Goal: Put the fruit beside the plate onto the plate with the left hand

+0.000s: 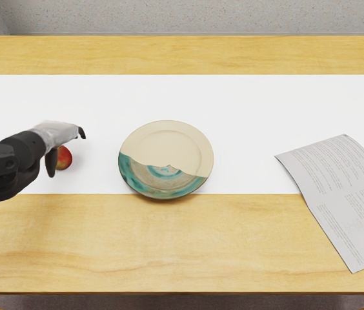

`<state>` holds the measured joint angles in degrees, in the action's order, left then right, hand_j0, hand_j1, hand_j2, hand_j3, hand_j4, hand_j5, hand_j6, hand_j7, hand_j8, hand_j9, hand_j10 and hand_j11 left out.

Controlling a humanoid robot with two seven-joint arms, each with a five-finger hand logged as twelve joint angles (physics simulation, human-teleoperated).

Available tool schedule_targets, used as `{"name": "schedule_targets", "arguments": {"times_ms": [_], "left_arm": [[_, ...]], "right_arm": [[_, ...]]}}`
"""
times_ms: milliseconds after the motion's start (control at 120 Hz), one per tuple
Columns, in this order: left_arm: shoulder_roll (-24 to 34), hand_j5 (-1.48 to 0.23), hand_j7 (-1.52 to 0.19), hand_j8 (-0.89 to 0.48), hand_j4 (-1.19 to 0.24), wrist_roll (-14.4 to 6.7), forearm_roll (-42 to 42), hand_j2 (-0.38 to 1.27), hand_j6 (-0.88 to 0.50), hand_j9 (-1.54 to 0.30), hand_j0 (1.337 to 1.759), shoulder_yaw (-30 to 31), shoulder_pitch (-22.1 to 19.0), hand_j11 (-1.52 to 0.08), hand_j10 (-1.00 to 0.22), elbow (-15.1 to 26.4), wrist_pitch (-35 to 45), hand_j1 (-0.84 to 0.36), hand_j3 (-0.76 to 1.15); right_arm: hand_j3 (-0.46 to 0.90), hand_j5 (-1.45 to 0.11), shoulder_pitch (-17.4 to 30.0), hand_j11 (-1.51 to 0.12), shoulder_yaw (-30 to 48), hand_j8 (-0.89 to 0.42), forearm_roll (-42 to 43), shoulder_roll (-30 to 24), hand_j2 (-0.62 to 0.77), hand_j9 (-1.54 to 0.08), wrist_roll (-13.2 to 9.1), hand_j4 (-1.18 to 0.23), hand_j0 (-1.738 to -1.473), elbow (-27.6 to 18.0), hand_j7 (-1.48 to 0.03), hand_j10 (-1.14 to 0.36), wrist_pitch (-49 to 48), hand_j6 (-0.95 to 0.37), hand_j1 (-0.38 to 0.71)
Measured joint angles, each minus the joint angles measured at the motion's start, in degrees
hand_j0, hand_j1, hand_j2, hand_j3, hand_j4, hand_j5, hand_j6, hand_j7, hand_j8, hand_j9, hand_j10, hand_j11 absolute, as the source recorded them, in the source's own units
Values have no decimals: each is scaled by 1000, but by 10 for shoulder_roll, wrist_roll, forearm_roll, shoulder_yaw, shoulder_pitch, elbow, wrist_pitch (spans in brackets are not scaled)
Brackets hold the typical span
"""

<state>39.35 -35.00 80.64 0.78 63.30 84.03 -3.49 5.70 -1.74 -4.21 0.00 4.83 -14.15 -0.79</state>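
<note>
Small red-and-yellow round fruit lies on the white cloth runner, left of the cream-and-teal ceramic plate and apart from it. Left hand hovers over the fruit, fingers loosely extended, apparently gripping nothing; contact is unclear. Grasp, transfer and placement all remain.

1. My left arm was clad in matte black, in bulky rounded segments.
2. My left hand wore a pale grey shell.
3. Its fingertips were capped in black.
</note>
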Motion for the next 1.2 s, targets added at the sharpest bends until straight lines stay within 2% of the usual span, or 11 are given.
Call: {"name": "schedule_targets", "arguments": {"times_ms": [75,250,433,850,1083,1200], "left_arm": [[-20,-343,-343,-270,-269,0,6,57,-270,-343,1658,5,-5,-343,-268,-9,2,36,0],[-19,-349,-349,-274,-273,0,11,58,-274,-348,1658,11,-6,-348,-272,-23,4,31,0],[-20,-413,-413,-323,-322,0,13,68,-324,-413,1658,12,-7,-413,-322,-31,5,-29,0],[5,-490,-490,-382,-381,0,39,80,-382,-490,1658,12,-27,-489,-381,12,34,-99,0],[11,-664,-664,-495,-518,0,41,101,-519,-667,1658,12,-30,-666,-516,18,36,-251,0],[13,-774,-776,-431,-587,0,41,75,-457,-778,1654,12,-31,-777,-586,18,34,-261,0]], "right_arm": [[0,-47,0,-47,0,-36,0,0,-7,-47,0,-36,-1658,0,-47,-36,0,-36,-305],[0,-47,0,-47,0,-36,0,0,-7,-47,0,-36,-1658,0,-47,-36,0,-36,-305],[0,-47,0,-47,0,-36,0,0,-7,-47,0,-36,-1658,0,-47,-36,0,-36,-305],[0,-47,0,-47,0,-36,0,0,-7,-47,0,-36,-1658,0,-47,-36,0,-36,-305],[0,-47,0,-47,0,-36,0,0,-7,-47,0,-36,-1658,0,-47,-36,0,-36,-305],[0,-47,0,-47,0,-36,0,0,-7,-47,0,-36,-1658,0,-47,-36,0,-36,-305]]}}
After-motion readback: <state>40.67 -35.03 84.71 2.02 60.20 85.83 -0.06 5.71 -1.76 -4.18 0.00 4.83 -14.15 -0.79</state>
